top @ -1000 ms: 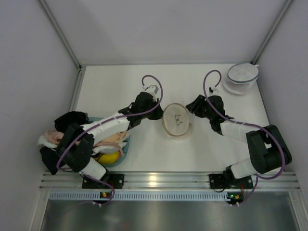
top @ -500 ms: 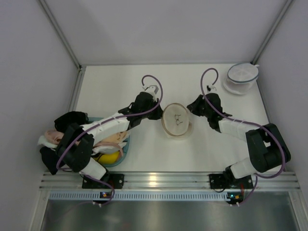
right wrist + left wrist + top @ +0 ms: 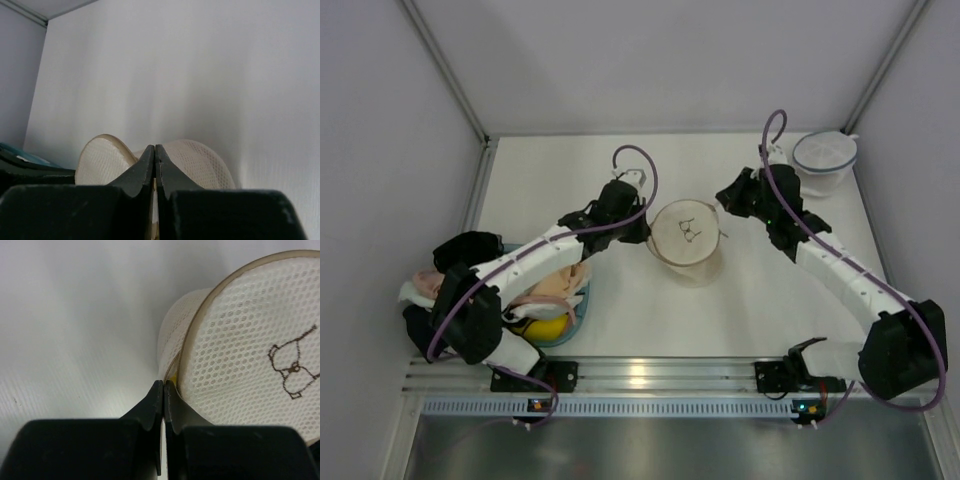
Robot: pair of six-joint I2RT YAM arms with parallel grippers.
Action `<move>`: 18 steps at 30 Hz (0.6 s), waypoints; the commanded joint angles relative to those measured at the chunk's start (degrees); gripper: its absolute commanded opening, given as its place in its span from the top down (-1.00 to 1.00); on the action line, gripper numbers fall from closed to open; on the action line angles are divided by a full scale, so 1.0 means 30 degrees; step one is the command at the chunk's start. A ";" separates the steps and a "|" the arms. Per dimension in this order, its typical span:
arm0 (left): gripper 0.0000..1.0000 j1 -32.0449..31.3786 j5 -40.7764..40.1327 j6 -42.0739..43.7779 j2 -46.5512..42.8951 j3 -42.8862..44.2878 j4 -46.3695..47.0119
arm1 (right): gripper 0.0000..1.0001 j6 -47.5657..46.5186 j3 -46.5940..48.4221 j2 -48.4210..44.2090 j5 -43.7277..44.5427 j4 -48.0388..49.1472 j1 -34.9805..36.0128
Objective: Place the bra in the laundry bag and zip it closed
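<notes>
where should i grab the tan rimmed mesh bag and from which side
Pinch the tan zip rim of the laundry bag, coming in low from its sides. The mesh walls look soft and the lid is tilted up, so the rim edge is probably the firmest hold. The left gripper is shut right at that rim.

Both arms (image 3: 840, 275) had white links (image 3: 530, 255), black joints (image 3: 900, 350), looping purple cables (image 3: 655, 180) and black tapered fingers (image 3: 150, 407).
</notes>
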 commanded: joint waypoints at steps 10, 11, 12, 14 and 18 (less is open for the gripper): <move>1.00 0.0191 -0.0617 0.0509 -0.2030 0.2966 -0.6078 | 1.00 -0.2810 0.3640 -0.3177 -0.0242 -0.7119 0.0430; 1.00 0.0191 -0.0354 0.0771 -0.1884 0.2938 -0.6079 | 1.00 -0.2749 0.3522 -0.3265 -0.0477 -0.7030 0.0430; 1.00 0.0191 -0.0206 0.0774 -0.1737 0.2822 -0.6079 | 1.00 -0.2691 0.3231 -0.3353 -0.0653 -0.6826 0.0459; 1.00 0.0191 0.0379 0.0977 -0.1067 0.2412 -0.6079 | 1.00 -0.2719 0.2995 -0.3559 -0.0771 -0.6357 0.0576; 0.49 0.0045 0.1697 0.1534 -0.0651 0.2059 -0.6079 | 1.00 -0.3276 0.2263 -0.3560 -0.2553 -0.4981 0.0664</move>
